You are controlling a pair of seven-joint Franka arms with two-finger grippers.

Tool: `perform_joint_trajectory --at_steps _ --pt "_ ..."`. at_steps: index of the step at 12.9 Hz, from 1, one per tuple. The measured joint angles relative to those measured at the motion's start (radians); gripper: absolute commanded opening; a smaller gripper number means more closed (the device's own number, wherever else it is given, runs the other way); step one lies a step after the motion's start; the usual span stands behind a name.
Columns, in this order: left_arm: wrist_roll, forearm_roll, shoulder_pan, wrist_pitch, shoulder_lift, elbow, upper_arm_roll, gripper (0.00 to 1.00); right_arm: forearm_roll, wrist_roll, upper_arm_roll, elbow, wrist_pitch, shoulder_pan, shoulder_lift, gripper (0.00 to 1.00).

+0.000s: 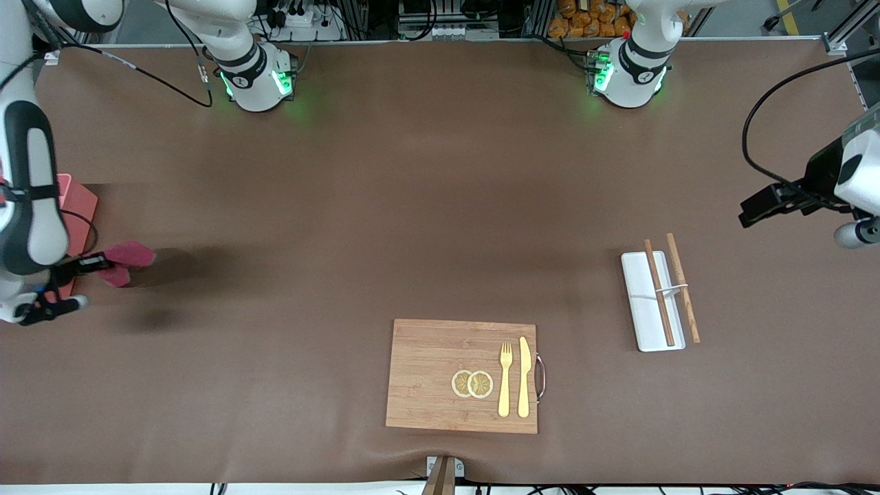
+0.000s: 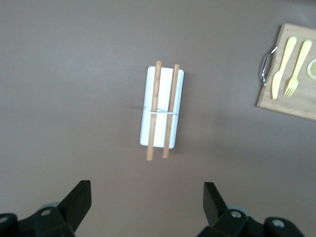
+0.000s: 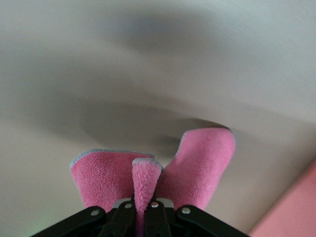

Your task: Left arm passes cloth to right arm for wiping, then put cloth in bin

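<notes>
Now the right claw (image 1: 96, 263) is clamped on the cloth (image 1: 129, 256), holding it just above the bench (image 1: 412, 206) beside the bin (image 1: 79, 206), probably for dropping in. Left claw (image 2: 147, 203) waits wide open, empty, over the tray (image 1: 652, 302).

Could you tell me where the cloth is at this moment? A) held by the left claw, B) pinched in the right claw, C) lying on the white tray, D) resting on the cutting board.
B: the right claw is shut on the cloth, held in the air beside the bin.
</notes>
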Motion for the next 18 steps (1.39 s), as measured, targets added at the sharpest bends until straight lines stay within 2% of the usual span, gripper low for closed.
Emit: perform_joint_trajectory --at_steps 3,8,11,14,16,18 --pt "0.083 0.000 -0.007 -0.001 -0.040 -0.025 0.046 1.00 0.128 0.054 0.004 -0.015 0.000 0.125 0.009 0.00" --pt "0.086 0.000 -0.011 -0.003 -0.068 -0.043 0.052 1.00 0.317 0.307 0.008 0.013 0.023 0.368 0.007 0.00" --pt "0.086 0.000 -0.019 -0.003 -0.068 -0.046 0.048 1.00 0.350 0.429 0.008 0.090 0.046 0.483 -0.012 0.00" --pt "0.086 0.000 -0.020 -0.003 -0.069 -0.048 0.045 1.00 0.349 0.480 -0.011 0.126 -0.007 0.492 -0.121 0.00" --pt "0.086 0.000 -0.020 -0.003 -0.069 -0.048 0.045 1.00 0.332 0.479 -0.060 0.128 -0.141 0.461 -0.221 0.00" --pt "0.086 0.000 -0.020 -0.003 -0.070 -0.048 0.045 1.00 0.314 0.432 -0.088 0.126 -0.274 0.378 -0.289 0.00"
